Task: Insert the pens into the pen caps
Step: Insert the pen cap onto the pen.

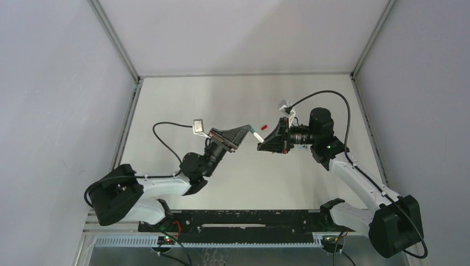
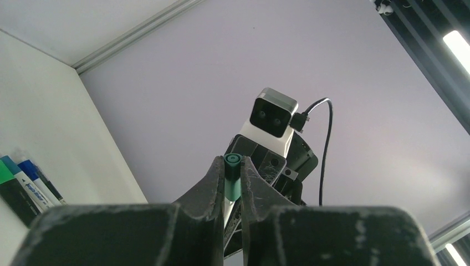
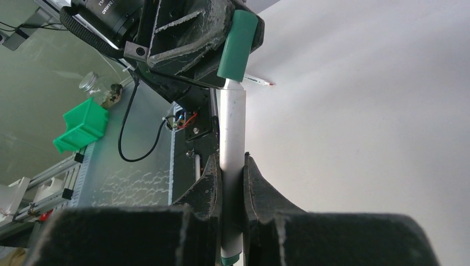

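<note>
Both grippers meet above the middle of the table. My left gripper (image 1: 248, 131) (image 2: 233, 166) is shut on a green pen cap (image 2: 233, 178) (image 3: 237, 47), which stands end-on between its fingertips. My right gripper (image 1: 260, 145) (image 3: 232, 166) is shut on a white-barrelled pen (image 3: 231, 124) (image 1: 256, 135) with a green rear end. The pen's front end meets the cap's mouth; its tip is hidden. Several more pens (image 2: 22, 185) with blue, green and black parts lie side by side on the table. A slim red-tipped pen (image 3: 259, 81) lies beyond. A small red pen cap (image 1: 264, 127) lies near the grippers.
Grey enclosure walls and metal frame posts (image 1: 133, 77) ring the white table (image 1: 233, 94). Pale small items (image 1: 285, 107) lie partly hidden under the right arm's wrist. A green bin (image 3: 83, 124) and a glass jar (image 3: 94, 83) stand off the table beyond the black rail (image 1: 233, 219).
</note>
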`<state>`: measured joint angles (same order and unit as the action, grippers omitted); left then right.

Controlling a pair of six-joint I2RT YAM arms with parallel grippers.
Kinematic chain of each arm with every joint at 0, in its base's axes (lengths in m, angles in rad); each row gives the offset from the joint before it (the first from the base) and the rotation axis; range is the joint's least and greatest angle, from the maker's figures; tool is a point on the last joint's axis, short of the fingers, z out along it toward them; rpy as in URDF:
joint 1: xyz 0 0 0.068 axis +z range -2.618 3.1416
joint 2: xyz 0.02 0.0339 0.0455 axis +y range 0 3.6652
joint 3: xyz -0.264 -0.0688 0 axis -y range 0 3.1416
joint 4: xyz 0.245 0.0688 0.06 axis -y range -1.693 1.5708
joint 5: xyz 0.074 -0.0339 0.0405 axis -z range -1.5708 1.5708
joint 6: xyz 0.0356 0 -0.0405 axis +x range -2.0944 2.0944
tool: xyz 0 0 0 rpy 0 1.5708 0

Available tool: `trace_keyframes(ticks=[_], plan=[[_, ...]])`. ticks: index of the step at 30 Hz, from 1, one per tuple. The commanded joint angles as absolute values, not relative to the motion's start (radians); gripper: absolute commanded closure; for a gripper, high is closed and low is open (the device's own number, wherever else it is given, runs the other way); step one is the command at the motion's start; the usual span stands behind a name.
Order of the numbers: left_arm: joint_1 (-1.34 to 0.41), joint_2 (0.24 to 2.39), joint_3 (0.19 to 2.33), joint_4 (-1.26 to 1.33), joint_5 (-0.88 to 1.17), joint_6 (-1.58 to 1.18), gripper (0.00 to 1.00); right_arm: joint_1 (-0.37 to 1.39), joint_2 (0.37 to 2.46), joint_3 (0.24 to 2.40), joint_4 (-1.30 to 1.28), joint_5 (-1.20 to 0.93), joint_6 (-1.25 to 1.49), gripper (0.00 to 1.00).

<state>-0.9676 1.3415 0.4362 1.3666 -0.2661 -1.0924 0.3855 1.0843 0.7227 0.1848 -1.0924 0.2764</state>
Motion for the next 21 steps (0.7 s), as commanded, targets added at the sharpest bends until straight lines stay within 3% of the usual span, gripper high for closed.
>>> trace_keyframes(ticks=[1, 11, 21], plan=[[-0.985, 1.351, 0.494, 1.394, -0.242, -1.104, 1.0, 0.379, 1.069, 0.724, 0.224, -1.08, 0.299, 1.0], [-1.018, 1.378, 0.493, 1.387, -0.22, -1.079, 1.0, 0.359, 1.065, 0.724, 0.251, -1.102, 0.328, 1.0], [-1.116, 1.372, 0.526, 1.223, -0.234, -0.97, 1.0, 0.347, 1.067, 0.724, 0.268, -1.129, 0.314, 1.0]])
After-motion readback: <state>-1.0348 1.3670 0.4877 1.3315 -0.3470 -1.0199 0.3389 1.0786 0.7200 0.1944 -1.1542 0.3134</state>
